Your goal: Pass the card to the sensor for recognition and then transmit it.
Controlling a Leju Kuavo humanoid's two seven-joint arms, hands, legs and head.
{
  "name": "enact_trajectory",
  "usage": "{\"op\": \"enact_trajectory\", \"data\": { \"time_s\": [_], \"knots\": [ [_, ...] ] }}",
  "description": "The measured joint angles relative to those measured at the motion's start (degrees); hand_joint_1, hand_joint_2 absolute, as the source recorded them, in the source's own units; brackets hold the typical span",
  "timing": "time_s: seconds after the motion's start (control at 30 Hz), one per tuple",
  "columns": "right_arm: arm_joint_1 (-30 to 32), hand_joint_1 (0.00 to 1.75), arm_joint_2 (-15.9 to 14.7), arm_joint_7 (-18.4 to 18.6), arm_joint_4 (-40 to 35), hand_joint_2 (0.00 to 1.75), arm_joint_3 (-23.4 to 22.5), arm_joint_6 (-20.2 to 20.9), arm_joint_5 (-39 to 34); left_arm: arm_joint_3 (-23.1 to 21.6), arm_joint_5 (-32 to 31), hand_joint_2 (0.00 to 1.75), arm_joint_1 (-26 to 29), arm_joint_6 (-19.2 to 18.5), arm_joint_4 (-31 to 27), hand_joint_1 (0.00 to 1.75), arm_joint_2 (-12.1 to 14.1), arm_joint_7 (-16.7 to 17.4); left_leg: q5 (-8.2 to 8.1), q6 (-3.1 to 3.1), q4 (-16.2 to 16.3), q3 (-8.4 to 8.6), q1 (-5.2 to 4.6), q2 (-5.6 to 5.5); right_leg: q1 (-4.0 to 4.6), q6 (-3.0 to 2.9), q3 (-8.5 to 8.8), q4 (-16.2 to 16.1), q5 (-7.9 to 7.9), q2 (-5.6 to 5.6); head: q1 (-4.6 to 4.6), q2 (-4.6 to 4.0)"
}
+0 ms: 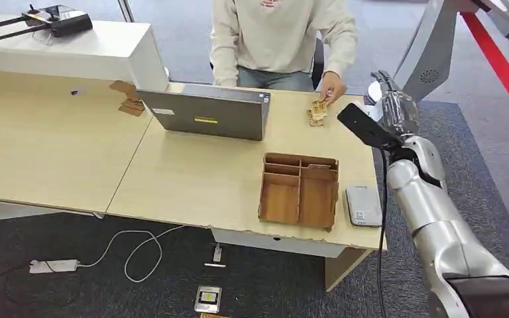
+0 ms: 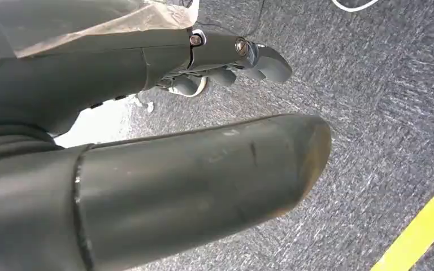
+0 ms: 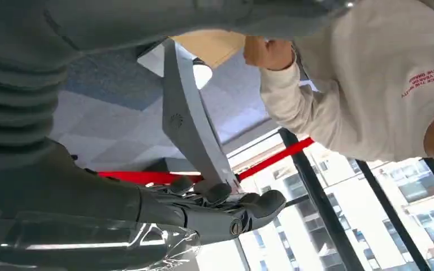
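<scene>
Chiefly, located the card (image 1: 317,112) just right of upper centre in the head view, on the desk (image 1: 192,179) under a person's hand (image 1: 332,87). Found the right hand (image 1: 396,109) close to its right, raised, fingers loosely spread, empty. Judged it nearer than the left hand (image 2: 231,56), hung over floor, grip not determinable. Could not judge the card's long axis. Could not read the red sweatshirt print (image 3: 426,84).

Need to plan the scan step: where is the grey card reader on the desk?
In the head view, the grey card reader lies near the desk's front right corner, just right of the wooden tray.
</scene>
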Motion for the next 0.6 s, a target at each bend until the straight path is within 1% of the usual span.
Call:
{"op": "enact_trajectory", "data": {
  "time_s": [0.13,0.17,0.27,0.37,0.47,0.6],
  "knots": [
    [0.0,0.00,-1.4,0.9,-2.2,0.00,-0.3,-1.0,-1.6,0.0,0.5,0.00,0.3,0.4,0.0,0.00,0.0,0.0,0.00,0.00,0.0,0.00,-0.01,-0.01,-0.01,0.00,0.00,0.0,0.00,0.00,0.02,0.00],
    [0.0,0.00,-1.9,1.4,-2.9,1.75,-0.5,-1.4,-2.3,0.0,0.8,0.00,0.5,0.6,0.0,0.00,0.0,0.0,0.00,0.01,0.0,0.01,-0.01,0.00,-0.02,0.00,0.00,0.0,0.00,0.00,0.02,0.00],
    [0.9,0.00,-3.6,4.0,-6.3,1.75,-1.7,-3.1,-3.9,0.0,1.5,0.00,1.0,1.1,0.0,0.00,0.0,-0.1,-0.01,0.02,0.0,0.00,-0.01,-0.01,-0.02,0.01,0.00,0.0,0.00,0.00,0.02,0.00],
    [3.7,0.00,-5.4,6.0,-11.0,1.75,-3.3,-4.4,-5.9,0.0,2.5,0.00,1.5,1.6,0.0,0.00,0.0,-0.1,-0.04,0.04,0.0,0.01,-0.01,-0.01,-0.01,0.01,0.02,0.0,-0.01,0.00,0.04,0.00],
    [8.6,0.00,-6.5,7.8,-16.6,1.75,-4.7,-3.5,-6.9,0.2,3.1,0.00,1.9,1.7,0.0,0.00,0.0,-0.1,-0.05,0.05,0.0,0.00,-0.01,0.00,-0.01,0.01,0.01,0.0,-0.01,0.00,0.02,0.00],
    [13.8,0.00,-6.8,9.9,-21.9,1.75,-5.7,-1.8,-8.5,0.3,3.4,0.00,1.9,1.9,0.0,0.00,-0.1,0.2,-0.05,0.04,0.0,0.01,0.03,0.01,0.00,0.00,0.00,0.0,-0.01,0.01,0.02,0.00]
  ]
}}
